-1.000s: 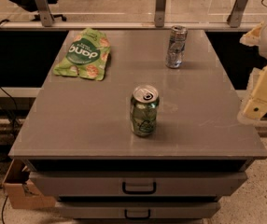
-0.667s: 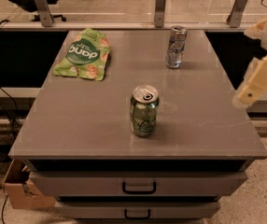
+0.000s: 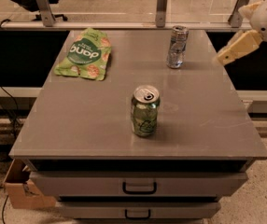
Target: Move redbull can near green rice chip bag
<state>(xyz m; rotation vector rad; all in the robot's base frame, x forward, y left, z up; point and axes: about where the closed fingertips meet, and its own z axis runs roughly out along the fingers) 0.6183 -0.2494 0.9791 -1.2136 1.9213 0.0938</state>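
The redbull can, slim and silver-blue, stands upright at the far right of the grey tabletop. The green rice chip bag lies flat at the far left corner, well apart from the can. My gripper hangs in the air at the right edge of the table, to the right of the redbull can and a little above the surface, holding nothing that I can see.
A wider green soda can stands upright in the middle of the table. Drawers run along the cabinet front. A cardboard box sits on the floor at the lower left. A glass railing stands behind the table.
My gripper has moved farther back and leftward from the right side, toward the redbull can. The cans and the bag have not moved.
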